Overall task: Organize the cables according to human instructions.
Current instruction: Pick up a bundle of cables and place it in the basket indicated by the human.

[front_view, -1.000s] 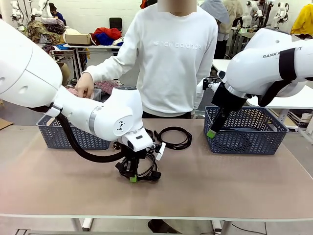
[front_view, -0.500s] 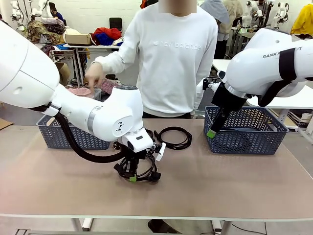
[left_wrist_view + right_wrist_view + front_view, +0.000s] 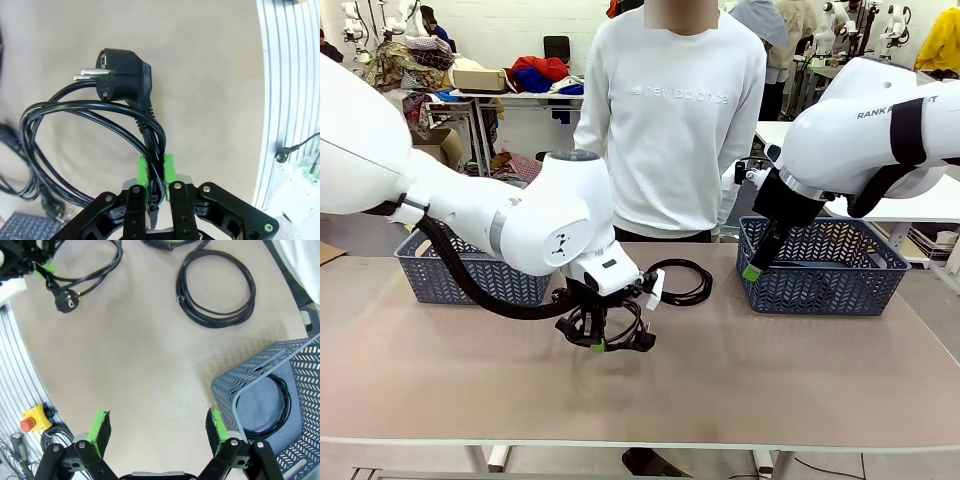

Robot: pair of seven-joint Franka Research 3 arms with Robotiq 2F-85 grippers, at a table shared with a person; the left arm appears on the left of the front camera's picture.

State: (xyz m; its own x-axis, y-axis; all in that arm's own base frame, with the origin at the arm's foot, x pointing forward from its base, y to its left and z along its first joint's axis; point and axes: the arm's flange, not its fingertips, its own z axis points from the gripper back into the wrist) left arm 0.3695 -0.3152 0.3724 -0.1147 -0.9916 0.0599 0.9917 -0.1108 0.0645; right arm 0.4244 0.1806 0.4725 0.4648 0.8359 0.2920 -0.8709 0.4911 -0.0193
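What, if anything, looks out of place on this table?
Nothing looks damaged. The left tool pinches one cable by a few strands, so its loops and plug splay loosely. Another coil lies neatly on the table.

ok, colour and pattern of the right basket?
The right basket is grey-blue with herringbone cut-out walls; clearest in front view.

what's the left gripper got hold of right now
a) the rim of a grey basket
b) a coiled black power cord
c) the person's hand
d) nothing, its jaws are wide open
B: in the left wrist view the left gripper is shut on the strands of the coiled black power cord, whose plug shows just beyond the fingertips.
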